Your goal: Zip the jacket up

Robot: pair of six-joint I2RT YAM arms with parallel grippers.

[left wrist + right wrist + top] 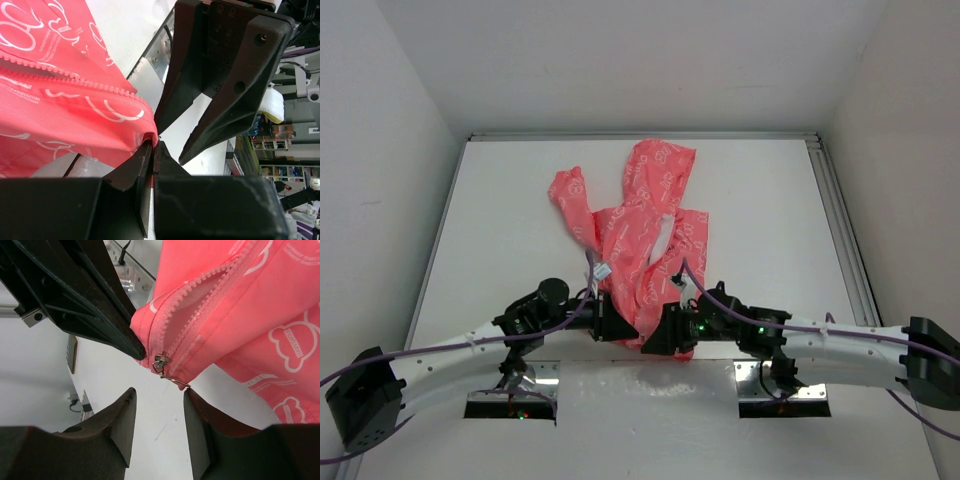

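Observation:
The coral-pink jacket point(640, 225) lies on the white table, hood at the far side and front partly open. Its bottom hem is at the near side, between both grippers. My left gripper point(618, 328) is shut on the hem corner beside the zipper's lower end point(154, 145). My right gripper point(159, 392) is open, just short of the hem. The metal zipper slider point(160, 361) sits at the bottom of the zipper. Its pull tab point(175, 381) hangs just beyond the fingertips, close to the right finger's tip. The zipper teeth point(200, 305) are apart above the slider.
The white table point(500, 230) has a metal rail point(840, 220) along its right side and white walls on three sides. Two metal base plates point(785, 385) sit at the near edge. The left gripper's dark body point(85, 295) is close beside the slider.

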